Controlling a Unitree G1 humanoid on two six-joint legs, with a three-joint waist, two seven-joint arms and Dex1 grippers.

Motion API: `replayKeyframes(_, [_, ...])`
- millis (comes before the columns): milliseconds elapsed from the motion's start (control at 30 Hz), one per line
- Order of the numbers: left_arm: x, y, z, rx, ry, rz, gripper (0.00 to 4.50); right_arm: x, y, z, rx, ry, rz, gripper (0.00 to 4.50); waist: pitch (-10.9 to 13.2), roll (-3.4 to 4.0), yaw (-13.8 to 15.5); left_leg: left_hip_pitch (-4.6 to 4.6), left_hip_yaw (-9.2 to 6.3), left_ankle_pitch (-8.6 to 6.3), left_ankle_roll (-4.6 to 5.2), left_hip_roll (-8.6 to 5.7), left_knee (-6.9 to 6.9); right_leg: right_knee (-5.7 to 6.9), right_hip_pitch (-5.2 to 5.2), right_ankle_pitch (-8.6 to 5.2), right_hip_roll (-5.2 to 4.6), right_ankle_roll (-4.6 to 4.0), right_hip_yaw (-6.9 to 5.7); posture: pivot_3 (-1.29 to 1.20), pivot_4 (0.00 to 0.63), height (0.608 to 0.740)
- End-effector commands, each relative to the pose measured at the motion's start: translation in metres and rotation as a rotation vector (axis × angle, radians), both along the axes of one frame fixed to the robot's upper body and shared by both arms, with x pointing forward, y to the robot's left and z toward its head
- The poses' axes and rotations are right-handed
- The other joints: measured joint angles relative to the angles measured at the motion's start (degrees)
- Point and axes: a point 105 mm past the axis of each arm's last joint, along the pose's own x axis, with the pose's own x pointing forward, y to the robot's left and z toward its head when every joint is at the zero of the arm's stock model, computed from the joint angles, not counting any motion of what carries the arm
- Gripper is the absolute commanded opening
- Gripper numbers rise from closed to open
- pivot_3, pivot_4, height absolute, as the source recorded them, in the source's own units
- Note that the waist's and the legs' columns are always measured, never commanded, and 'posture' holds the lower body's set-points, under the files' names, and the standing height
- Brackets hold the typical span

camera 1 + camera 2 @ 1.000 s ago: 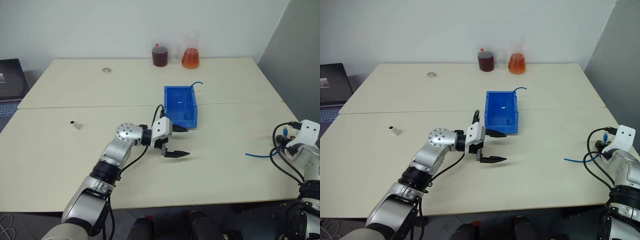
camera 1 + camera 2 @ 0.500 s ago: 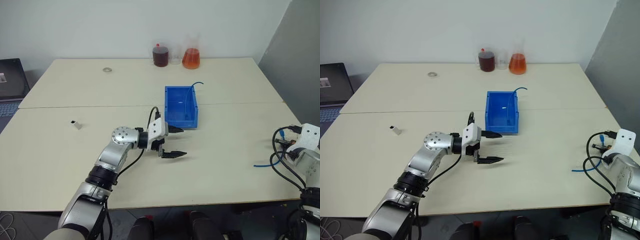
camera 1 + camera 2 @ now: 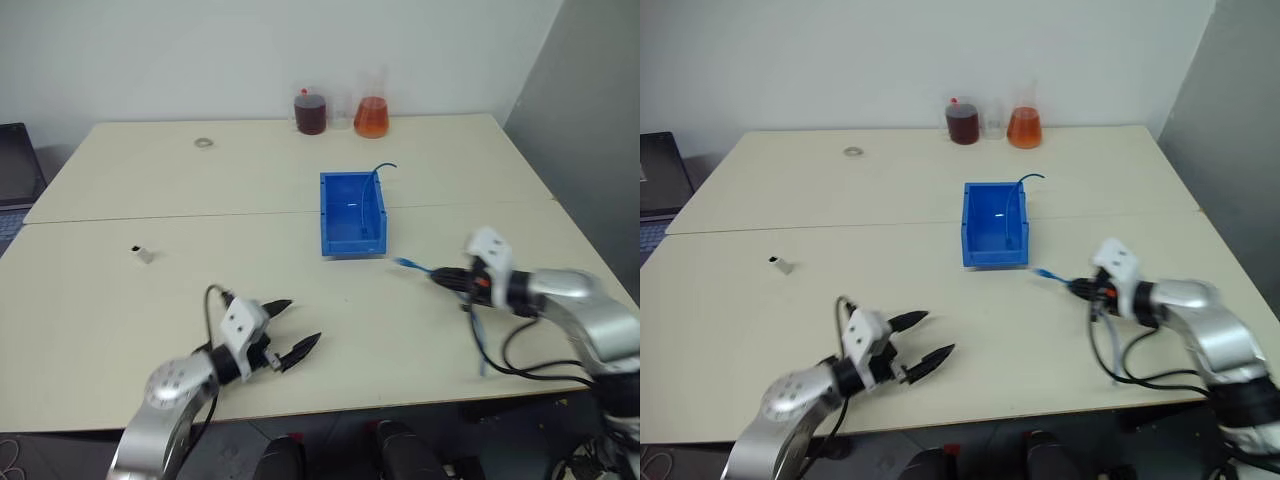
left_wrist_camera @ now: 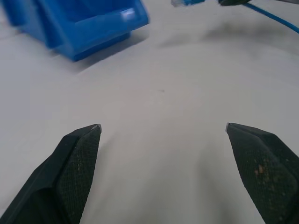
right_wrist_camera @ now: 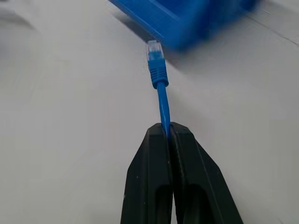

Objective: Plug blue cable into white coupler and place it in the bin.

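right wrist view gives the close-up: right gripper (image 5: 167, 130) pinched tight on the blue cable (image 5: 161, 100), pale plug sticking out toward the bin (image 3: 351, 215). head views add the white coupler (image 3: 143, 254), far left, and the left gripper (image 3: 290, 328), spread wide, empty, near edge.

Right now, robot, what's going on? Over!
Right end effector shut on blue cable, plug forward. Left end effector open, holding nothing. White coupler untouched, far left on table. Bin holds another blue cord. Nothing blocking.
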Motion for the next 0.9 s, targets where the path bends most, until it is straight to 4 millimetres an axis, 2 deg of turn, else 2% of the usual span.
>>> replayKeyframes(33, [-0.007, 0.029, 0.001, 0.037, -0.057, 0.286, 4.5, 0.014, 0.058, 0.003, 0.059, 0.016, 0.066, 0.04, 0.02, -0.02, 0.09, 0.01, -0.06, 0.0, 0.0, -0.02, 0.0, 0.01, 0.01, 0.0, 0.0, -0.01, -0.04, 0.0, 0.15, 0.74])
replayKeyframes(133, [-0.02, 0.038, -0.003, 0.025, -0.055, 0.436, 4.5, 0.013, 0.101, -0.003, 0.026, -0.036, 0.218, 0.04, 0.04, -0.05, 0.72, 0.03, -0.06, 0.0, 0.0, -0.06, 0.01, -0.05, 0.06, 0.02, -0.04, -0.04, -0.07, 0.0, 0.15, 0.74])
replayKeyframes(233, [-0.031, 0.042, -0.001, 0.0, -0.053, 0.537, 4.5, 0.009, 0.123, -0.015, -0.045, -0.085, 0.354, 0.04, 0.04, -0.06, 1.23, -0.03, 0.05, -0.01, -0.01, -0.16, 0.02, -0.15, 0.06, 0.03, -0.21, -0.03, -0.04, 0.0, 0.15, 0.74])
replayKeyframes(367, [-0.043, 0.041, -0.004, 0.005, -0.04, 0.583, 4.5, 0.008, 0.134, -0.034, -0.171, -0.157, 0.486, 0.04, 0.03, -0.07, 0.92, -0.16, 0.23, -0.08, 0.04, -0.28, 0.01, -0.33, 0.02, 0.08, -0.73, 0.08, 0.03, 0.0, 0.15, 0.74])
replayKeyframes(533, [-0.053, 0.033, -0.005, -0.002, -0.027, 0.595, 4.5, 0.016, 0.144, -0.041, -0.216, -0.182, 0.527, 0.04, 0.05, -0.08, 0.36, -0.35, 0.23, -0.22, 0.23, -0.23, -0.04, -0.4, -0.23, 0.1, -0.75, 0.11, 0.03, 0.0, 0.15, 0.74])
replayKeyframes(633, [-0.056, 0.036, -0.008, 0.0, -0.019, 0.602, 4.5, 0.016, 0.149, -0.047, -0.232, -0.147, 0.542, 0.04, 0.06, -0.09, -0.23, -0.31, 0.26, -0.22, 0.23, -0.24, -0.03, -0.32, -0.23, 0.09, -0.67, 0.11, 0.01, 0.0, 0.15, 0.74])
replayKeyframes(733, [-0.052, 0.037, -0.009, 0.004, -0.023, 0.599, 4.5, 0.018, 0.145, -0.055, -0.254, -0.123, 0.543, 0.58, 0.06, -0.08, -0.22, -0.25, 0.22, -0.21, 0.24, -0.26, -0.01, -0.14, -0.22, 0.06, -0.52, 0.05, -0.01, 0.0, 0.15, 0.74])
replayKeyframes(900, [-0.048, 0.037, -0.008, 0.002, -0.024, 0.584, 4.5, 0.02, 0.139, -0.049, -0.221, -0.098, 0.523, 1.68, 0.06, -0.08, -0.2, -0.11, 0.21, -0.21, 0.24, -0.22, 0.0, -0.07, -0.15, 0.04, -0.29, 0.0, 0.01, 0.0, 0.15, 0.74])
